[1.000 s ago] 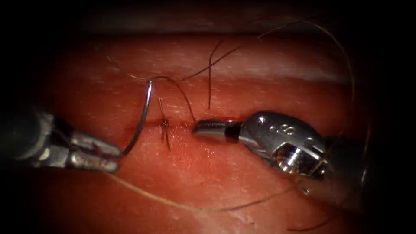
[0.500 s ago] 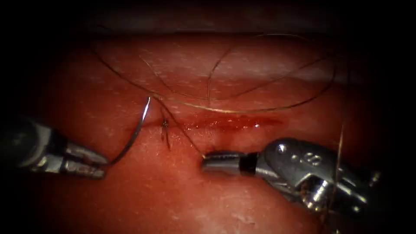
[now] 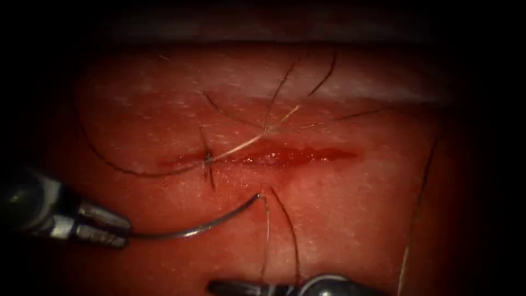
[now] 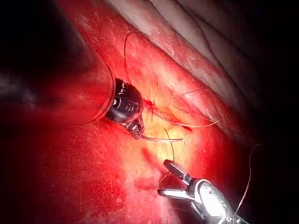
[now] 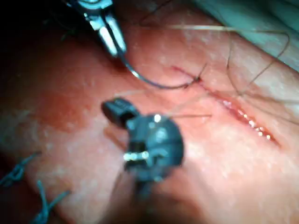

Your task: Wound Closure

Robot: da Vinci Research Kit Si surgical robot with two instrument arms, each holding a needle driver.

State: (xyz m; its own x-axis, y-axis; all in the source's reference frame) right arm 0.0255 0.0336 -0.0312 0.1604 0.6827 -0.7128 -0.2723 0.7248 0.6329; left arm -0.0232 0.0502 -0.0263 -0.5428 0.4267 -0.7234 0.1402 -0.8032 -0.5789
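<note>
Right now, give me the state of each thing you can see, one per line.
Left pincer: shut on the needle at one end.
Needle: out of the tissue, lying low below the cut.
Right pincer: open and empty.
Thread: looped loosely over the tissue.
Cut: open, wet with red fluid.
Knot: tied across the cut.

You see pink-red tissue (image 3: 339, 219), glossy darker red fluid (image 3: 290, 156) along the cut, steel-grey needle (image 3: 197, 230), thread (image 3: 285, 219) dark, pale tan in stretches.
</note>
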